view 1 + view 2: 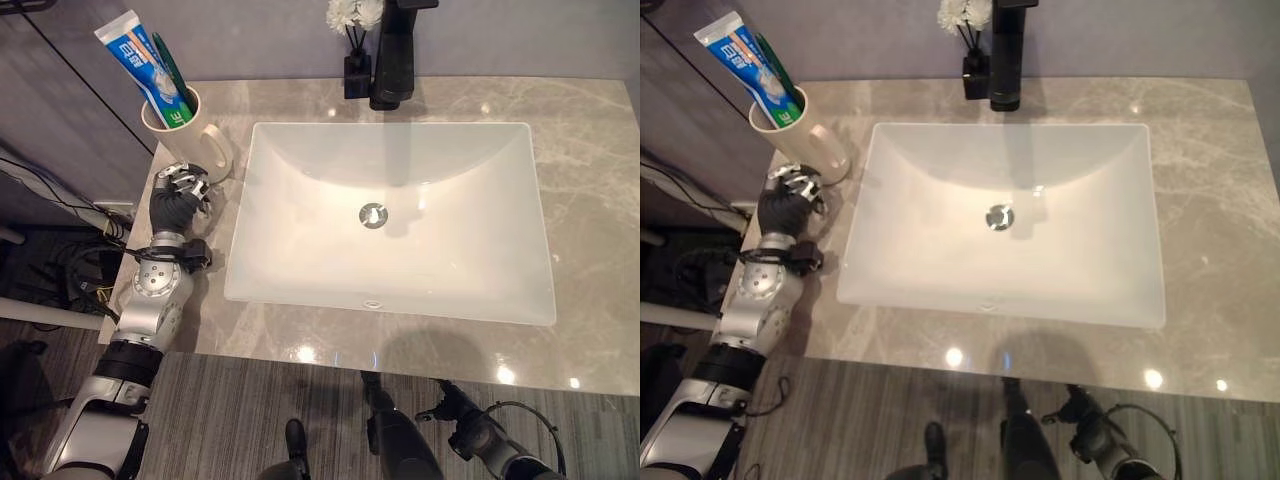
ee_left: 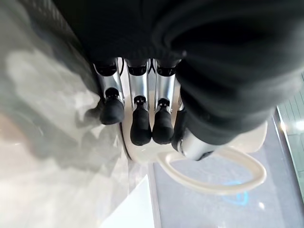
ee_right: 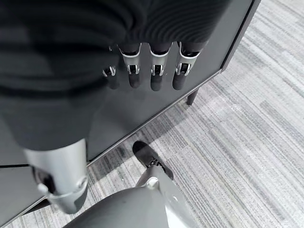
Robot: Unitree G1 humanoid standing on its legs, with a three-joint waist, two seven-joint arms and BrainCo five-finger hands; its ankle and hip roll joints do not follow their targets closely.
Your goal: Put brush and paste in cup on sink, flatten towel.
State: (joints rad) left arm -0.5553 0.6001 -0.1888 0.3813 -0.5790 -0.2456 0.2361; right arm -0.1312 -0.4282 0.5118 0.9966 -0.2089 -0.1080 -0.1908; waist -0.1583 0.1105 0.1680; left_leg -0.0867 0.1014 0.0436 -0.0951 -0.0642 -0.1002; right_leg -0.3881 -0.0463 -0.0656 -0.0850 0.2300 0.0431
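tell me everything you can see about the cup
The cup is a cream, glossy mug, ceramic by its look, with a loop handle. It stands upright on the grey marble counter, at its back left corner beside the white basin. A blue and white toothpaste tube and a green toothbrush stand in it, leaning left. The left hand is just in front of the cup, fingers curled shut near its base; whether they touch is unclear.

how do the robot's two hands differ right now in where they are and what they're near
The left hand is up on the marble counter, beside the cream cup holding the toothpaste and green toothbrush; the right hand hangs low, below the counter's front edge, over the grey floor. The left hand's fingers are curled shut near the cup's base; the right hand is near nothing to hold. Both hold nothing.
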